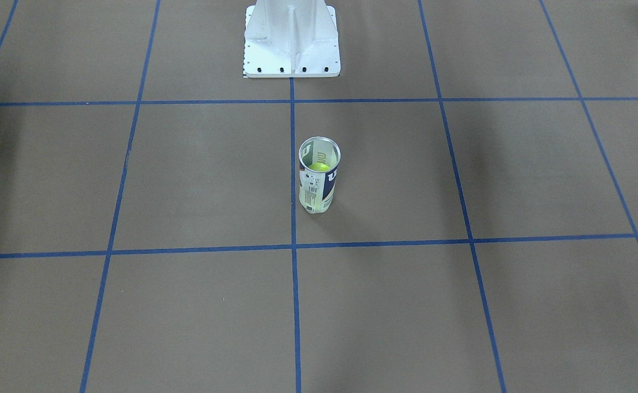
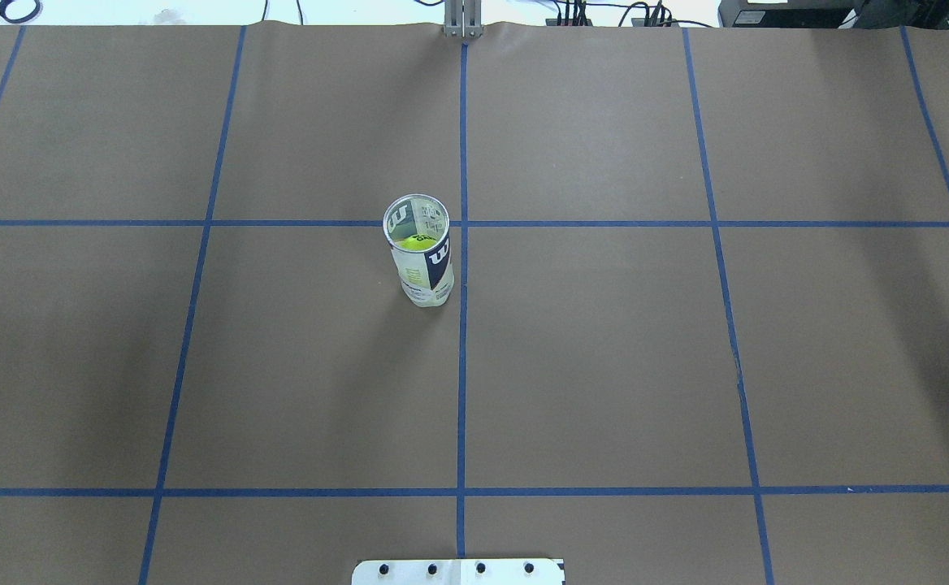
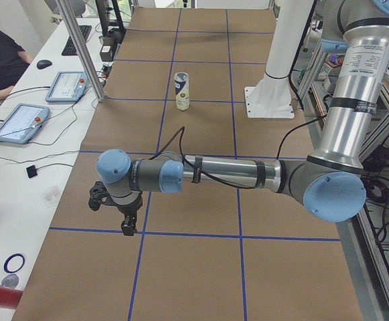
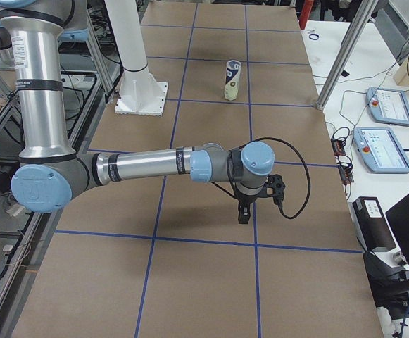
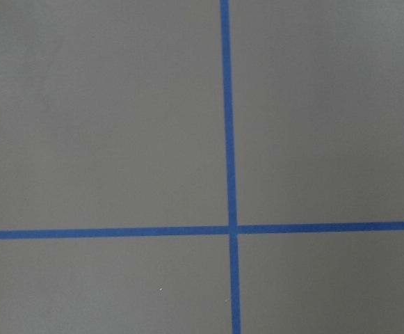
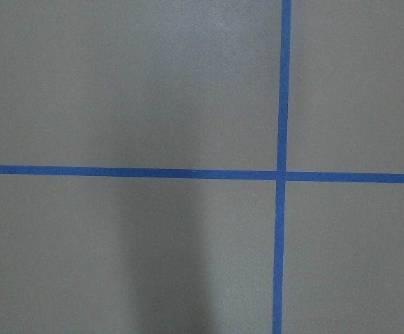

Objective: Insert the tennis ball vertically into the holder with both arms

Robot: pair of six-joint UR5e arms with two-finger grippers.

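Brown-paper table [image 2: 604, 366], blue tape grid. Wilson ball can [image 2: 423, 264] stands upright mid-table, far from all edges, just robot-left of ctr line, axis vertical. Tennis ball [image 2: 415, 241] sits inside. Left gripper [image 3: 128, 231] and right gripper [image 4: 243, 215] hang nr opposite table ends, well apart from it; left looks marginally closer. Jaws: both wide open. Overhead shows the ball; wrist cams show just tape.

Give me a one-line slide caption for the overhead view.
Upright tennis-ball can with a yellow ball inside, standing just left of the centre tape line on the brown table.
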